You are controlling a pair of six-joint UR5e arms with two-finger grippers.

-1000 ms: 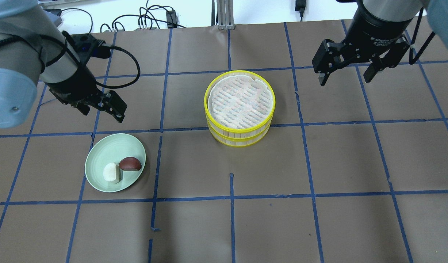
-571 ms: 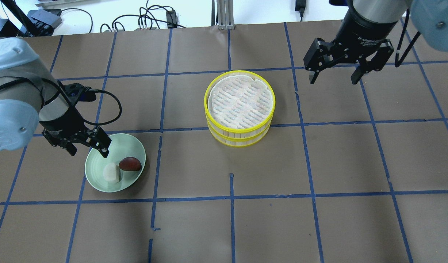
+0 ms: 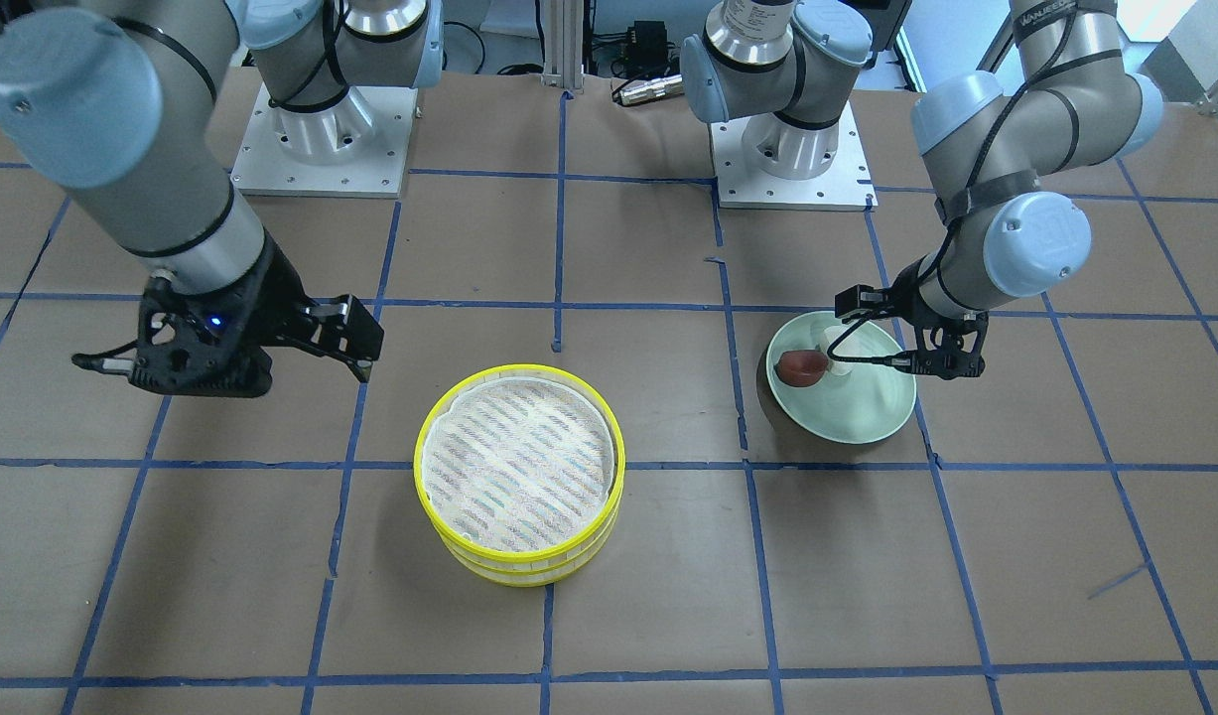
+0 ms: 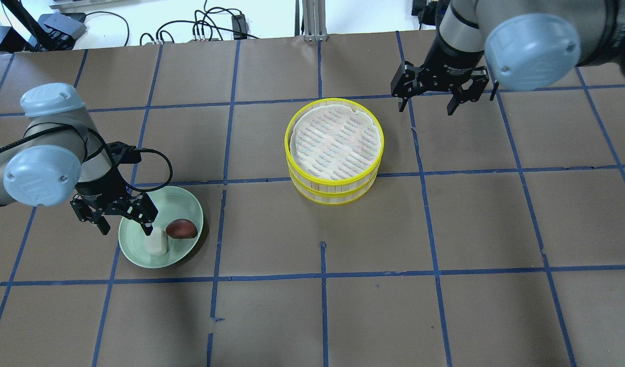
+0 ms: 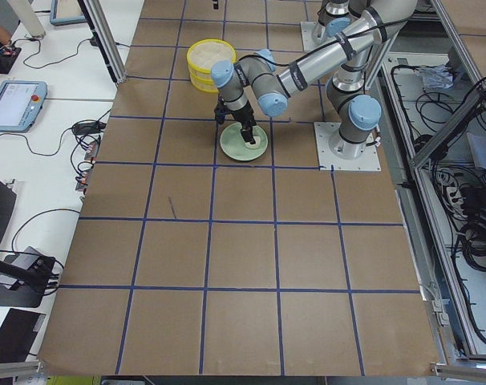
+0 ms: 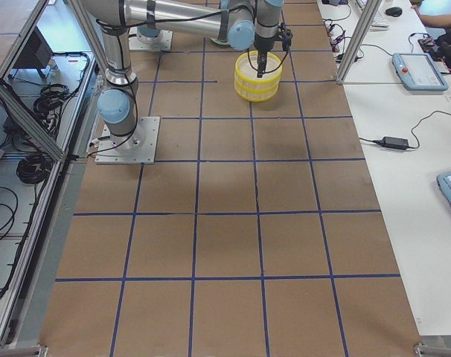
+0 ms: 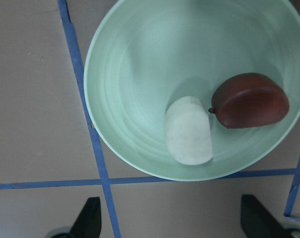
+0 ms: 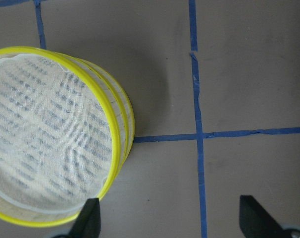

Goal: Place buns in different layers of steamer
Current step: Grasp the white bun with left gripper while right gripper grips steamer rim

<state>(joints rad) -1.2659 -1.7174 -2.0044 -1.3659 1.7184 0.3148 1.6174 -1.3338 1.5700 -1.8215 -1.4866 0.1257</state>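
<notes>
Both with jaws wide, the left gripper (image 4: 126, 228) hung over the white bun (image 4: 157, 242), seemingly to grasp it, the right gripper (image 4: 427, 108) beside the stacked steamer layers (image 4: 332, 191).

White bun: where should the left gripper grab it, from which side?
Take the white bun from above, across its narrow width: it lies flat in the green plate. Probably stay toward the end away from the brown bun, which nearly touches the other.
</notes>
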